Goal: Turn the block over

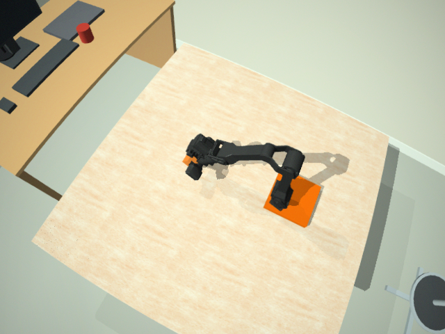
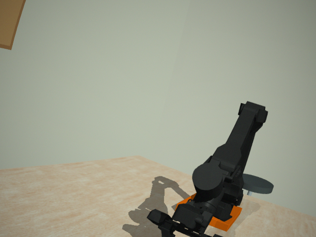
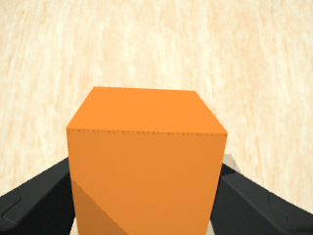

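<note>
The orange block (image 1: 186,159) (image 3: 147,181) is between the two black fingers. In the wrist view two plain orange faces show, a far one and a larger near one; no mark is visible on them. My gripper (image 1: 190,162) (image 3: 143,165) is shut on the block, with one finger at each side. In the top view it is left of the arm's base, over the wooden table (image 1: 143,216) (image 2: 63,193). The block's height above the table is hard to tell. In the exterior view the gripper is at the bottom edge and the block is hidden. The marked side is not visible.
The arm stands on an orange base plate (image 1: 305,204) (image 2: 236,214). A separate desk (image 1: 108,46) at upper left holds a red cup (image 1: 85,33), a keyboard (image 1: 46,67) and a monitor (image 1: 17,16). A stool (image 1: 429,294) (image 2: 257,183) stands beyond the table.
</note>
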`<state>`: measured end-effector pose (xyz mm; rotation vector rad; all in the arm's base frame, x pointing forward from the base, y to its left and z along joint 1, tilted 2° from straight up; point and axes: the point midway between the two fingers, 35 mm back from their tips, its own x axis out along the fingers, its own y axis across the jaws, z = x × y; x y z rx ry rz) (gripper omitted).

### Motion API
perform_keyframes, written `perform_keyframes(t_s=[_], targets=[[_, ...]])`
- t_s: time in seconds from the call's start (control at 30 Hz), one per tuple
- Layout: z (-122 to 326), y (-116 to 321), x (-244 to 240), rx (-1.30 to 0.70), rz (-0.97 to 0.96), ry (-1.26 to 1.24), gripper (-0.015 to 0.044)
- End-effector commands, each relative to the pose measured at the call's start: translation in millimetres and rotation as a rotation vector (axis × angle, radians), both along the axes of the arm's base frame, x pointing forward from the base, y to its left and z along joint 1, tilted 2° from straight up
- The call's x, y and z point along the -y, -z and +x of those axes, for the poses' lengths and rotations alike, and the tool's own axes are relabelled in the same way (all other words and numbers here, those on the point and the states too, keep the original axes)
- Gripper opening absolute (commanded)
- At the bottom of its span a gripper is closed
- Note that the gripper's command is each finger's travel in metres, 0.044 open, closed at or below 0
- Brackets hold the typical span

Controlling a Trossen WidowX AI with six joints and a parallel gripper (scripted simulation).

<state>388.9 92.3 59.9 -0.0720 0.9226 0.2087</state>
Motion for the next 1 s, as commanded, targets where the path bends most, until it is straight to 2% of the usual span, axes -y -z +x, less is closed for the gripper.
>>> perform_keyframes(t_s=[0.0,0.7,0.97], targets=[[3.3,7.1,-0.6,0.065,0.013,0.006,0.0000],[-6.3,20.4,1.0,0.396,0.085,0.016,0.0000],[-9.1,16.9,1.8,0.444,0.095,0.018,0.0000]])
